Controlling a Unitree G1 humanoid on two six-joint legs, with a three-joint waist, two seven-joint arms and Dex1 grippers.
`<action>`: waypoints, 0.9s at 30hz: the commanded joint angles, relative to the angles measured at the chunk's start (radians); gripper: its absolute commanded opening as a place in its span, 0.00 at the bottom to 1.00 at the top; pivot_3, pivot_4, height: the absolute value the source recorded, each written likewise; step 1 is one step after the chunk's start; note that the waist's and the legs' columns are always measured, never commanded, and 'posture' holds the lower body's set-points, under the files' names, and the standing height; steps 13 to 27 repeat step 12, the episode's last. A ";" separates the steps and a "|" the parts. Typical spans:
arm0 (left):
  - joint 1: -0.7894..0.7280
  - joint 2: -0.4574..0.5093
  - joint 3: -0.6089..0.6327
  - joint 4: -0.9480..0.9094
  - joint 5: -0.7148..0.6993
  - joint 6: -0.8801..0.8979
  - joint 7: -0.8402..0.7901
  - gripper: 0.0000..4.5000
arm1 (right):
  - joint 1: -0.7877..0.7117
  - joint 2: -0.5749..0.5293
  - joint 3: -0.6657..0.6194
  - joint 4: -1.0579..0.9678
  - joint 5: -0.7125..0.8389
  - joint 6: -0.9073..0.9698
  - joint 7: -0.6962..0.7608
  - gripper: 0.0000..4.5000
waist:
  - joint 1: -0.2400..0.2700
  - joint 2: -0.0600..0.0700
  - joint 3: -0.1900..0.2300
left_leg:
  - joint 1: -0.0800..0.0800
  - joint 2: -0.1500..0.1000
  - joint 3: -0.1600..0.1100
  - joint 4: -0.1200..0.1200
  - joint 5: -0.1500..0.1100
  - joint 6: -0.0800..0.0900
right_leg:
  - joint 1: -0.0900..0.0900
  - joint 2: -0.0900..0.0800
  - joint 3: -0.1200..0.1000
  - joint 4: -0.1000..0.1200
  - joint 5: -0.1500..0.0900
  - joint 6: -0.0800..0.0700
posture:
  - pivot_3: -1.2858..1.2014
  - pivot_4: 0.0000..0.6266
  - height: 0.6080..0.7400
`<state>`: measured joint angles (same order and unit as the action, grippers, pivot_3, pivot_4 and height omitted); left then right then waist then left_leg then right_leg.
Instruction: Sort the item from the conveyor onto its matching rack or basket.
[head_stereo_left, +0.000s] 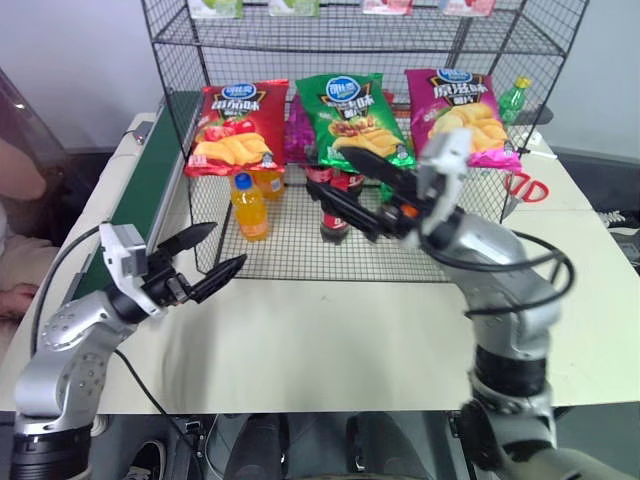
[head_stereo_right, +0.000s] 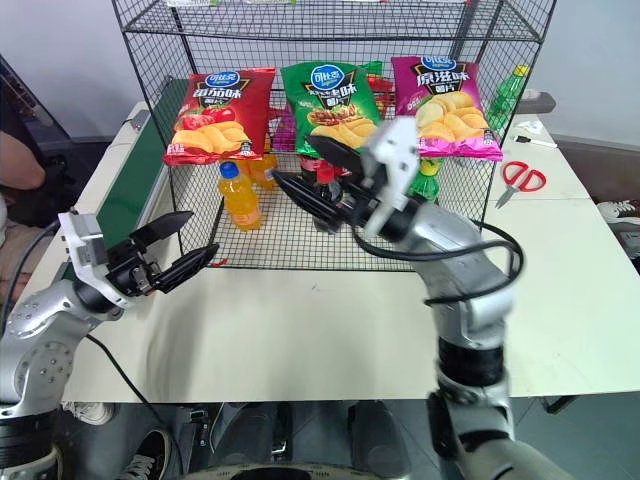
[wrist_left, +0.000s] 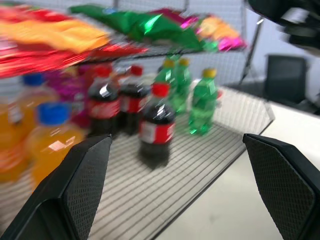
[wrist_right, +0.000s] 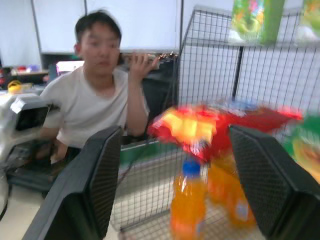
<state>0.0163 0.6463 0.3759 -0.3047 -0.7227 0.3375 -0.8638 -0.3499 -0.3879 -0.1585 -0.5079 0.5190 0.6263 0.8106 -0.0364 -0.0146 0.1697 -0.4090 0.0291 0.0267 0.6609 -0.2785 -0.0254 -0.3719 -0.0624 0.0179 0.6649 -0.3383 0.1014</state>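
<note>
Clearly, the green crisp bag (head_stereo_left: 352, 115) lay on a tier of the black wire rack (head_stereo_left: 300, 40), between the red crisp bag (head_stereo_left: 235, 125) and the pink-purple crisp bag (head_stereo_left: 460, 115). Both the left gripper (head_stereo_left: 205, 262) and the right gripper (head_stereo_left: 350, 185) were released, grasping nothing, near the rack's front. The conveyor (head_stereo_left: 150, 190) ran beside the rack.

A lab mock-up of a shop: a wire rack (head_stereo_left: 300, 235) of crisp bags (head_stereo_left: 238, 125) and bottles (head_stereo_left: 249, 207) stands on a tabletop (head_stereo_left: 330, 340) beside a conveyor (head_stereo_left: 140, 195), with a seated person (wrist_right: 95, 107) watching.
</note>
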 joint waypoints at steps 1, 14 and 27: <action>0.017 0.053 0.079 0.021 0.005 -0.004 -0.020 1.00 | 0.094 -0.112 -0.084 -0.010 0.023 -0.096 0.106 0.77 | -0.002 0.001 0.000 | 0.000 0.000 0.000 0.000 0.000 0.000 | 0.000 0.000 0.000 0.000 0.000 0.000 | 0.52 0.24 0.99; 0.054 0.164 0.153 0.224 0.104 -0.038 -0.078 1.00 | 0.205 -0.313 -0.097 0.261 -0.079 -0.389 0.265 0.77 | 0.002 0.000 0.001 | 0.001 0.000 0.001 -0.001 0.000 0.001 | 0.000 0.000 0.001 0.000 0.000 0.000 | 0.52 0.24 0.99; 0.054 0.164 0.153 0.224 0.104 -0.038 -0.078 1.00 | 0.205 -0.313 -0.097 0.261 -0.079 -0.389 0.265 0.77 | 0.002 0.000 0.001 | 0.001 0.000 0.001 -0.001 0.000 0.001 | 0.000 0.000 0.001 0.000 0.000 0.000 | 0.52 0.24 0.99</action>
